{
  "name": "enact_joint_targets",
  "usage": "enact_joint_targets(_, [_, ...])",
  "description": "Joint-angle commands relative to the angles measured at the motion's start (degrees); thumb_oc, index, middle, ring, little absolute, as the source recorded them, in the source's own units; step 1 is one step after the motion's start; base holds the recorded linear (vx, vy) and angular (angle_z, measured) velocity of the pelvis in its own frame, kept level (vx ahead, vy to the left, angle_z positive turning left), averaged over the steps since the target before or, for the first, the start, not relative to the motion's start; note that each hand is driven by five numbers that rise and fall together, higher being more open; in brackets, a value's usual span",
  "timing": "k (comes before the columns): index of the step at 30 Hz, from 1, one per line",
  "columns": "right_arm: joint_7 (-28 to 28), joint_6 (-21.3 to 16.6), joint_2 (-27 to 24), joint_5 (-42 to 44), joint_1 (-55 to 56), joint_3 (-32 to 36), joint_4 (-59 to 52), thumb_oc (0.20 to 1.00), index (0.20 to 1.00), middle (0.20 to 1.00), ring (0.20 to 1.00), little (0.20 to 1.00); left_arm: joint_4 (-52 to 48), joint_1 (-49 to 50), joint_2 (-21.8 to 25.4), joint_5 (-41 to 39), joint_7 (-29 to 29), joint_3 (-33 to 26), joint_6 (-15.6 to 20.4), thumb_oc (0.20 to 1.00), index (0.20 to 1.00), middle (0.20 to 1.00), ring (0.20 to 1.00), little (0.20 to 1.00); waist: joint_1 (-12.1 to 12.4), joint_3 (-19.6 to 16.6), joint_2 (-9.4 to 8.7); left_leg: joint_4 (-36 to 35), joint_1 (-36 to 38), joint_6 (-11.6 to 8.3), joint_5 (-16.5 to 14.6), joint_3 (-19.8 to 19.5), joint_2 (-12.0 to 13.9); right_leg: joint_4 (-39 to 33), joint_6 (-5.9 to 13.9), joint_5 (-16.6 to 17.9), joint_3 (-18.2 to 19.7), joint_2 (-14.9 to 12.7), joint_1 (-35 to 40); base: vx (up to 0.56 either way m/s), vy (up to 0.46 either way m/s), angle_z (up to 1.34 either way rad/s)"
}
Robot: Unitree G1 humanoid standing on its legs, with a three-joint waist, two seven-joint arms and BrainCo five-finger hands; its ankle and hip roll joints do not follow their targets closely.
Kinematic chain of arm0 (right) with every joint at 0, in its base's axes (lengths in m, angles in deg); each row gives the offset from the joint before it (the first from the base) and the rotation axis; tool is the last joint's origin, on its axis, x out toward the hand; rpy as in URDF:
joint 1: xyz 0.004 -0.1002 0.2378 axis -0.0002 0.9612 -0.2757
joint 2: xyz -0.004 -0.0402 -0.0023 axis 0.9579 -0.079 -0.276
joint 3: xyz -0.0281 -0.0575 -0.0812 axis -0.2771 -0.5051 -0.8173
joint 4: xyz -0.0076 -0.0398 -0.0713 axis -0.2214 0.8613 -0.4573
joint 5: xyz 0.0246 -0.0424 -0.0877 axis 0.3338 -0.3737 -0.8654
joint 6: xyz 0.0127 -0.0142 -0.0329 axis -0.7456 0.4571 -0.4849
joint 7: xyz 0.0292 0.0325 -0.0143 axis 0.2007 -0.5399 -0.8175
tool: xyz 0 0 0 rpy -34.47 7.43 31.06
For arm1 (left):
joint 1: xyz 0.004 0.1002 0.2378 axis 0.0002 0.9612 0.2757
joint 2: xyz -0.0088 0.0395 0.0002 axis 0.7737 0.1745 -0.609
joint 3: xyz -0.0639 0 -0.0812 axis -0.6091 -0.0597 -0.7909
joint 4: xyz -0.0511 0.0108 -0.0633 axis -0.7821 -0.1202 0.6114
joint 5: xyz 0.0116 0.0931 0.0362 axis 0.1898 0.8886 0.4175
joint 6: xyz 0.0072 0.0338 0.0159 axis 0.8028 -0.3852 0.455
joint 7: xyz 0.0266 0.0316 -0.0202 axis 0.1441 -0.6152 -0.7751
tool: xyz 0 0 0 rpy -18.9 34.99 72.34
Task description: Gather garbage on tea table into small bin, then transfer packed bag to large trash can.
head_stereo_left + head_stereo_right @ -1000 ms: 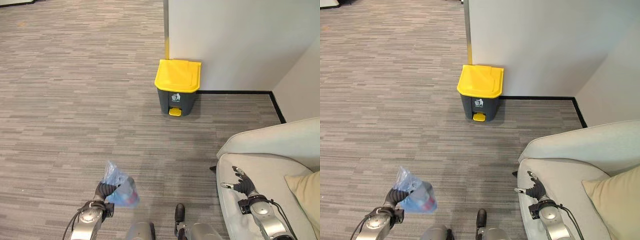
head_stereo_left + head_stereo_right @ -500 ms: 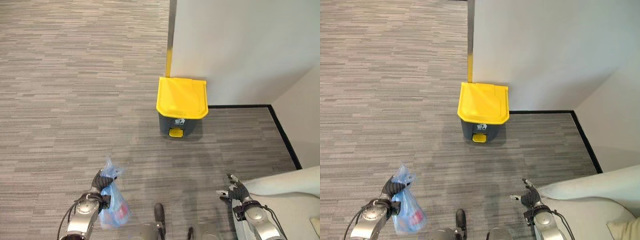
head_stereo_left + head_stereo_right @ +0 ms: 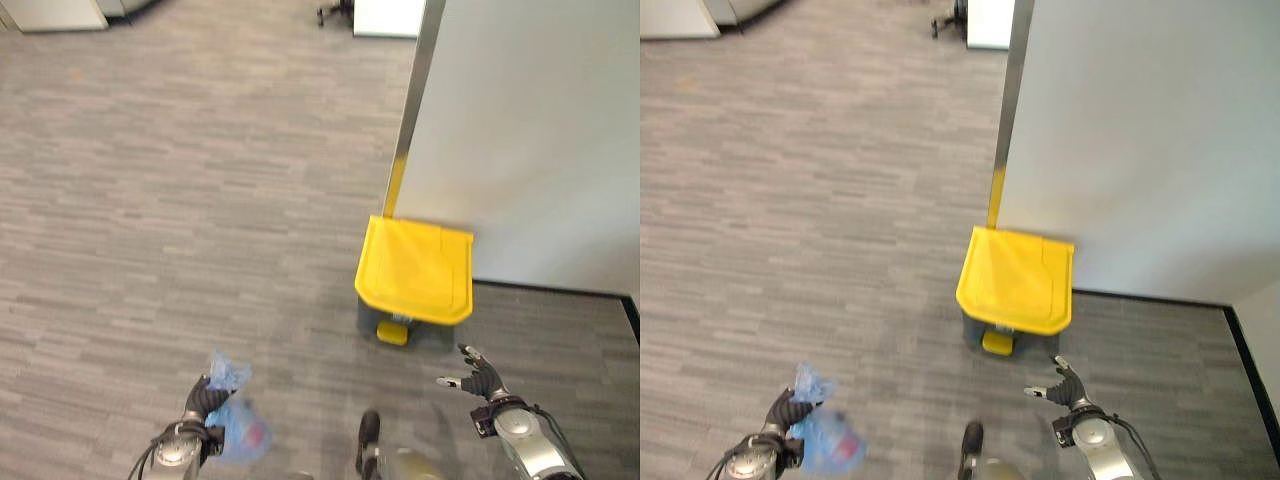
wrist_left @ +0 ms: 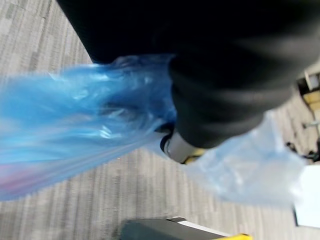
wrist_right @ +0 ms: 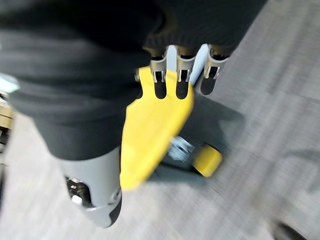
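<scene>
A dark grey trash can with a shut yellow lid (image 3: 416, 272) and a yellow pedal (image 3: 392, 333) stands on the carpet against a white wall. My left hand (image 3: 203, 398) is low at the left, shut on the gathered neck of a blue plastic bag (image 3: 240, 433) with rubbish inside; the bag (image 4: 75, 125) hangs below it. My right hand (image 3: 480, 375) is open, fingers spread, just in front of the can's right side, holding nothing. In the right wrist view its fingers (image 5: 180, 70) point at the yellow lid (image 5: 150, 130).
A white wall (image 3: 540, 140) with a metal corner strip (image 3: 412, 110) rises behind the can. Grey carpet (image 3: 160, 220) spreads wide to the left. White furniture (image 3: 385, 15) and a chair base stand far off at the back.
The camera has swung left and nearer the can, so the sofa has left the picture. The bag still hangs from my left hand; my right hand stays open.
</scene>
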Motion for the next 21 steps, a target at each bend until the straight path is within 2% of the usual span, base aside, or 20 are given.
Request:
enact_joint_targets(1, [0.81,-1.72,-1.86,0.77,-0.15,0.63,-1.00,1.000,1.000,1.000,1.000,1.000,-3.04,-4.18,2.35,-0.14,0.14,-0.36,2.26,0.200,0.200,0.200,0.200,0.200,-2.82,1.24,-1.21,2.21,-5.80,-1.41,4.75,-0.36,5.20,3.82,11.70,-7.45,-0.75,-4.39,0.76,0.08,-0.123,-0.29])
enact_joint_targets(3, [1.10,-1.54,-2.13,0.93,-0.08,0.57,-0.37,1.000,1.000,1.000,1.000,1.000,-2.64,-4.82,2.01,-0.30,0.08,0.19,2.22,0.200,0.200,0.200,0.200,0.200,-2.78,1.71,-1.32,3.92,-7.71,-1.03,5.39,-0.08,6.01,3.50,11.13,-8.46,-0.50,-4.20,1.73,0.07,-0.057,-0.49])
enact_joint_targets(5, [1.08,-1.50,-2.27,1.18,-0.12,0.73,0.25,1.000,1.000,1.000,1.000,1.000,-2.31,-4.93,1.82,-0.13,0.41,0.93,2.09,0.200,0.200,0.200,0.200,0.200,-2.89,1.80,-1.59,0.87,-9.72,-0.24,3.85,0.60,5.79,2.87,11.54,-8.92,-0.27,-4.68,2.55,0.09,0.000,-0.30])
enact_joint_targets(8, [1.21,-1.57,-2.42,1.24,-0.10,0.86,0.32,1.000,1.000,1.000,1.000,1.000,-2.10,-4.93,1.74,0.16,0.59,1.41,2.09,0.200,0.200,0.200,0.200,0.200,-2.74,1.89,-1.75,-1.73,-11.84,0.01,3.74,0.95,5.09,2.45,11.90,-9.21,0.00,-5.10,3.20,0.09,0.043,-0.09])
enact_joint_targets(9, [1.29,-1.56,-2.43,1.23,-0.20,0.84,0.30,1.000,1.000,1.000,1.000,1.000,-2.12,-4.96,1.73,0.19,0.56,1.48,2.09,0.200,0.200,0.200,0.200,0.200,-2.47,2.13,-1.65,-3.00,-13.05,-0.03,4.64,0.76,4.56,2.22,11.95,-9.33,0.35,-5.00,3.53,0.11,0.073,-0.10])
enact_joint_targets(10, [1.42,-1.48,-2.27,1.16,-0.26,0.61,0.39,1.000,1.000,1.000,1.000,1.000,-2.31,-4.59,1.65,0.30,0.43,1.34,2.12,0.200,0.200,0.200,0.200,0.200,-1.56,2.54,-1.15,-5.26,-16.09,-0.42,7.68,-0.08,3.60,1.56,12.05,-9.76,1.17,-4.29,4.63,0.13,0.095,-0.08])
enact_joint_targets(12, [1.60,-1.35,-2.14,1.01,-0.23,0.43,0.49,1.000,1.000,1.000,1.000,1.000,-2.69,-4.07,1.67,0.10,0.23,1.06,2.17,0.200,0.200,0.200,0.200,0.200,-0.57,3.12,-0.82,-6.46,-18.15,-0.99,10.09,-1.04,2.94,1.59,12.00,-9.96,2.34,-3.71,5.35,0.09,0.079,-0.16])
enact_joint_targets(14, [1.48,-1.31,-1.99,0.76,-0.31,0.26,0.68,1.000,1.000,1.000,1.000,1.000,-2.89,-3.67,1.48,0.12,0.27,0.88,2.20,0.200,0.200,0.200,0.200,0.200,-0.25,2.91,-0.54,-8.35,-16.82,-0.82,9.76,-1.32,2.78,1.72,12.19,-10.36,3.10,-3.44,5.50,0.17,0.154,-0.61])
enact_joint_targets(15, [1.18,-1.14,-1.39,0.01,-0.56,0.07,1.14,1.000,1.000,1.000,1.000,1.000,-2.69,-3.04,1.39,0.61,0.36,0.74,2.17,0.200,0.200,0.200,0.200,0.200,-0.15,1.93,-0.44,-9.71,-14.89,0.18,9.15,-2.80,1.66,2.47,12.95,-10.90,4.32,-4.10,6.29,0.25,0.225,-0.79])
enact_joint_targets(18, [0.98,-0.94,-0.84,-0.23,-0.99,-0.14,1.43,1.000,1.000,1.000,1.000,1.000,-2.64,-3.00,1.86,0.67,0.29,0.43,2.16,0.200,0.200,0.200,0.200,0.200,0.04,1.70,-0.65,-10.13,-13.76,1.01,8.59,-2.19,1.54,3.93,13.40,-10.93,5.58,-4.82,5.94,0.19,0.225,-0.72])
enact_joint_targets(19, [0.43,-0.76,-0.37,-0.62,-1.42,-0.87,1.38,1.000,1.000,1.000,1.000,1.000,-2.72,-3.29,2.89,0.46,0.04,-0.02,2.11,0.200,0.200,0.200,0.200,0.200,0.36,1.80,-1.08,-9.71,-12.64,2.42,7.28,-1.04,1.35,7.37,14.40,-10.94,6.87,-5.52,4.22,0.10,0.178,-0.51])
enact_joint_targets(21, [0.15,-0.53,-0.17,-0.88,-1.99,-1.44,1.62,1.000,1.000,1.000,1.000,1.000,-2.75,-3.76,3.48,0.17,-0.31,-0.39,2.07,0.200,0.200,0.200,0.200,0.200,0.45,2.29,-1.03,-9.05,-12.21,3.41,6.30,-0.50,1.34,11.37,15.04,-10.87,7.22,-5.84,2.33,0.07,0.156,-0.46])
